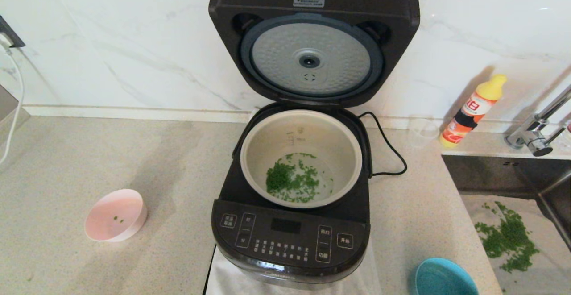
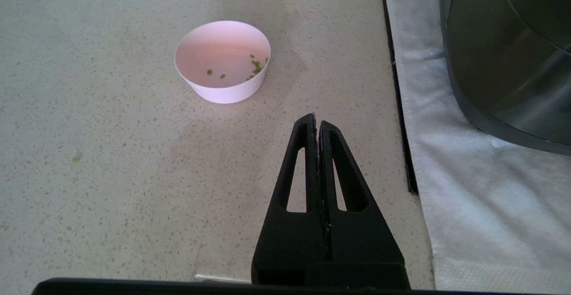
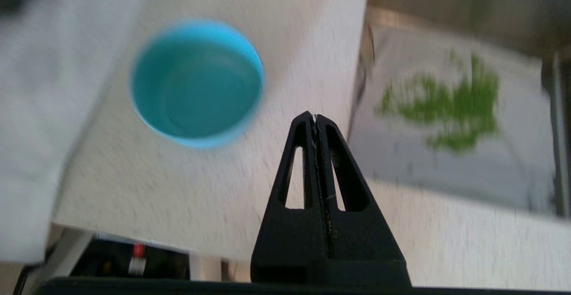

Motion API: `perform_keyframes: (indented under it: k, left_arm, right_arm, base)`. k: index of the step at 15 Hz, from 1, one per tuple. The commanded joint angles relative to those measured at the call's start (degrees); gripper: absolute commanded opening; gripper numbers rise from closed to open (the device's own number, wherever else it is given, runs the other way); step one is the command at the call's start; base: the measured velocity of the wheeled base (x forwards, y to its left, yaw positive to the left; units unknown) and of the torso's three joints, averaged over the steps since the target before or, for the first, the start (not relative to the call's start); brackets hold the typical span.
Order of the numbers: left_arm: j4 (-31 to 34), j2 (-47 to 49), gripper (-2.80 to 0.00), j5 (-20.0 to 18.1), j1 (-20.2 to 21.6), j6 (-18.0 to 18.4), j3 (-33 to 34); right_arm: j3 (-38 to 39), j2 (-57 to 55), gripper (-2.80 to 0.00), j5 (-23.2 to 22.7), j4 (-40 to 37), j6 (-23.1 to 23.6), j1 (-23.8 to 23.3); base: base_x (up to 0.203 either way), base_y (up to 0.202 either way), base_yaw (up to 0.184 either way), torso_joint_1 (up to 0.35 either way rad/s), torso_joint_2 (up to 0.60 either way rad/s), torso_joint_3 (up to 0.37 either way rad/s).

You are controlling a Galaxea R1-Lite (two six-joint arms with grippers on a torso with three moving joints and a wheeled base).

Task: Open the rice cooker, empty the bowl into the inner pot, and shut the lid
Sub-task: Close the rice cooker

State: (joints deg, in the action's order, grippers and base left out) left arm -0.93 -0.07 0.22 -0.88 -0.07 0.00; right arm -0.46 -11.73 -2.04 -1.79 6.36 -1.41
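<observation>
The black rice cooker [image 1: 290, 241] stands mid-counter with its lid [image 1: 312, 40] swung fully up, dimpled silver plate facing me. Chopped green bits lie at the bottom of the off-white inner pot [image 1: 348, 152]. A pink bowl [image 1: 117, 214] sits upright on the counter left of the cooker, holding only a few green flecks; it also shows in the left wrist view [image 2: 223, 60]. My left gripper [image 2: 317, 118] hovers shut and empty, short of that bowl. A blue bowl [image 3: 196, 83] sits empty near the counter's front right. My right gripper [image 3: 314, 116] is shut and empty beside it. Neither arm shows in the head view.
A white cloth [image 2: 482, 197] lies under the cooker, whose black cord [image 1: 392, 152] trails to its right. An orange bottle [image 1: 473, 110] and a clear cup [image 1: 421, 130] stand by the wall. At right are a tap [image 1: 535, 134] and a sink with spilled greens [image 1: 508, 237].
</observation>
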Motion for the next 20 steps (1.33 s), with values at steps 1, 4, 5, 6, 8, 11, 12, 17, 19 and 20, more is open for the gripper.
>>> perform_keyframes:
  k: [1,4,5,6,8,11,12,17,19,20]
  left_arm:
    - [0.0,0.1,-2.8,0.0,0.0,0.0,0.4]
    - [0.0,0.1,-2.8,0.0,0.0,0.0,0.4]
    - [0.0,0.1,-2.8,0.0,0.0,0.0,0.4]
    - [0.0,0.1,-2.8,0.0,0.0,0.0,0.4]
    - [0.0,0.1,-2.8,0.0,0.0,0.0,0.4]
    - [0.0,0.1,-2.8,0.0,0.0,0.0,0.4]
    - [0.0,0.1,-2.8,0.0,0.0,0.0,0.4]
    - [0.0,0.1,-2.8,0.0,0.0,0.3,0.4]
    - [0.1,0.1,-2.8,0.0,0.0,0.6,0.4]
    - [0.0,0.1,-2.8,0.0,0.0,0.5,0.4]
  right_arm:
    - [0.2,10.0,-2.8,0.1,0.2,-0.1,1.3]
    - [0.5,11.8,-2.8,0.5,1.2,-1.7,1.5]
    - [0.5,11.8,-2.8,0.5,1.2,-1.7,1.5]
    - [0.5,11.8,-2.8,0.5,1.2,-1.7,1.5]
    - [0.5,11.8,-2.8,0.5,1.2,-1.7,1.5]
    - [0.5,11.8,-2.8,0.5,1.2,-1.7,1.5]
    - [0.5,11.8,-2.8,0.5,1.2,-1.7,1.5]
    - [0.5,11.8,-2.8,0.5,1.2,-1.7,1.5]
    - [0.5,11.8,-2.8,0.5,1.2,-1.7,1.5]
    - [0.5,11.8,-2.8,0.5,1.2,-1.7,1.5]
  base:
    - [0.0,0.0,0.0,0.0,0.0,0.0]
    - [0.0,0.0,0.0,0.0,0.0,0.0]
    - [0.0,0.0,0.0,0.0,0.0,0.0]
    - [0.0,0.0,0.0,0.0,0.0,0.0]
    - [0.0,0.0,0.0,0.0,0.0,0.0]
    - [0.0,0.0,0.0,0.0,0.0,0.0]
    - [0.0,0.0,0.0,0.0,0.0,0.0]
    - [0.0,0.0,0.0,0.0,0.0,0.0]
    - [0.0,0.0,0.0,0.0,0.0,0.0]
    - [0.0,0.0,0.0,0.0,0.0,0.0]
